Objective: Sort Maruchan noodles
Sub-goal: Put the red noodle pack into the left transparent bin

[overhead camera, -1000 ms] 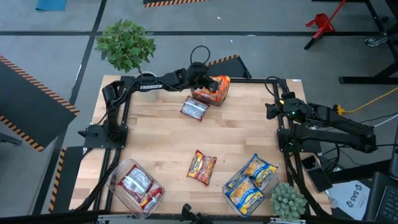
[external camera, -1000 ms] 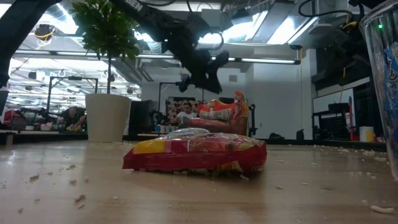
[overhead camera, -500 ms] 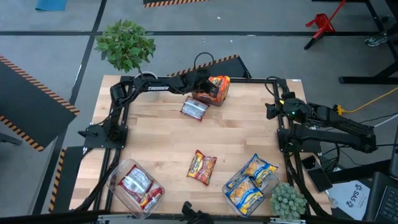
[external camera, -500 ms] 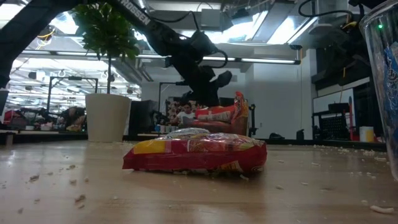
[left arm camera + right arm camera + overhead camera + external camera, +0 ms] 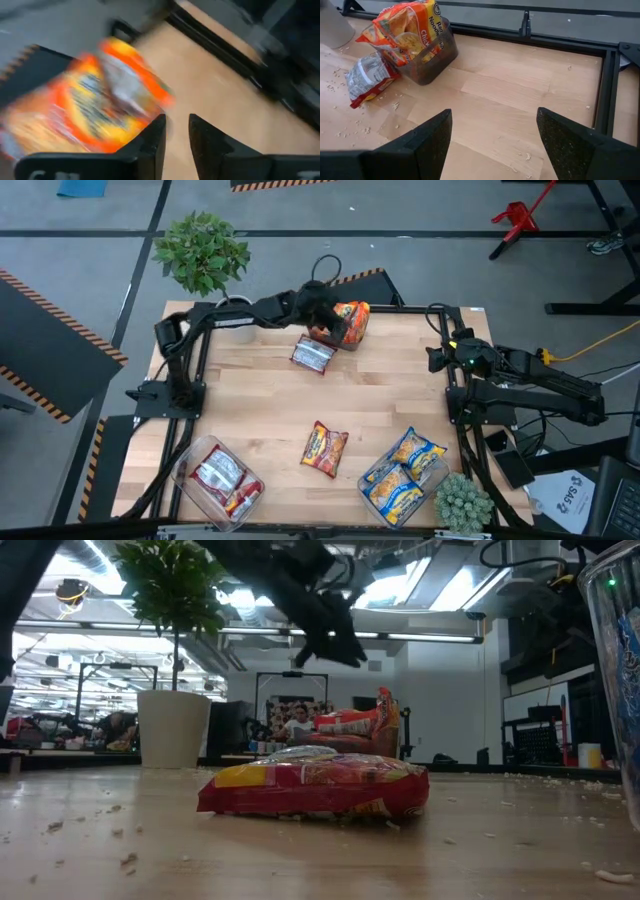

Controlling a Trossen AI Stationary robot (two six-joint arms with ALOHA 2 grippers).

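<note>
Several orange noodle packets (image 5: 352, 314) stand in a clear bin (image 5: 427, 62) at the table's far edge. My left gripper (image 5: 176, 140) hovers just above and beside them, open by a narrow gap with nothing between its fingers. A silver-and-red packet (image 5: 312, 355) lies flat on the table next to that bin. An orange-red packet (image 5: 325, 448) lies flat near the table's middle. My right gripper (image 5: 495, 145) waits at the right edge, wide open and holding nothing.
A clear bin with silver-and-red packets (image 5: 222, 480) stands at the near left. A bin with blue-and-yellow packets (image 5: 398, 485) stands at the near right, one packet (image 5: 416, 450) leaning on its rim. A potted plant (image 5: 202, 252) stands at the far left and another (image 5: 462, 502) at the near right. Crumbs dot the table.
My left gripper dipped toward the orange packets in the far bin, then rose again and now hangs higher above them. The packets on the table and my right arm have stayed where they were.
</note>
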